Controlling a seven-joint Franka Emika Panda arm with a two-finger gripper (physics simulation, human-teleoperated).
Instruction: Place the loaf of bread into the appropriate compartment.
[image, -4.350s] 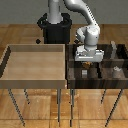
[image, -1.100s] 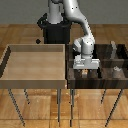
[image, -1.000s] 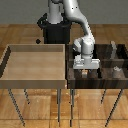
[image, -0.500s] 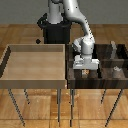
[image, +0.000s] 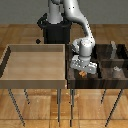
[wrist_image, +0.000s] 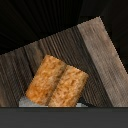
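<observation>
The loaf of bread is a tiny orange-brown lump just under my gripper. The gripper is low inside the compartment of the dark brown bin that lies nearest the pale tray, on the front row. In the wrist view the loaf fills the middle, tilted, against the compartment's streaked dark floor and beside a lighter divider wall. Pale fingertips show at the loaf's lower corners, so the gripper looks shut on it. I cannot tell whether the loaf touches the floor.
A big undivided pale-wood tray stands at the exterior view's left, right against the dark bin. Small grey-white blocks lie in the other compartments. The robot's black base stands behind. Both bins stand on thin legs.
Compared with 4.3 s ago, the gripper has come down into the bin's compartment with the loaf. Over the last second it has turned and shifted a little.
</observation>
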